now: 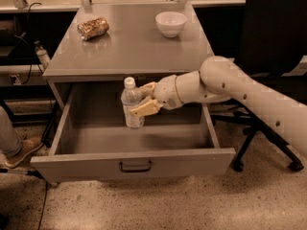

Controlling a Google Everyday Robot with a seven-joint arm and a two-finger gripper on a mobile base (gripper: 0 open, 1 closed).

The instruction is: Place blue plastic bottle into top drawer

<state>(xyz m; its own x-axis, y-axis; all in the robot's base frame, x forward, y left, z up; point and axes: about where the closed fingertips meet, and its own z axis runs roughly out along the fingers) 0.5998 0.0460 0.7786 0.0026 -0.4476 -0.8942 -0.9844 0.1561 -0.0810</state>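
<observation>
Holding blue plastic bottle (130, 97) upright over the floor of the open top drawer (96, 165), with gripper (141, 99) clamped round its middle. Apparently mid-placement. Next: lower onto the drawer floor, then release without tipping.

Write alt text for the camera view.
The gripper, reaching in from the right, holds the upright bottle within the open drawer. Behind, on the cabinet top, a can lies on its side at left and a white bowl sits at right.
</observation>
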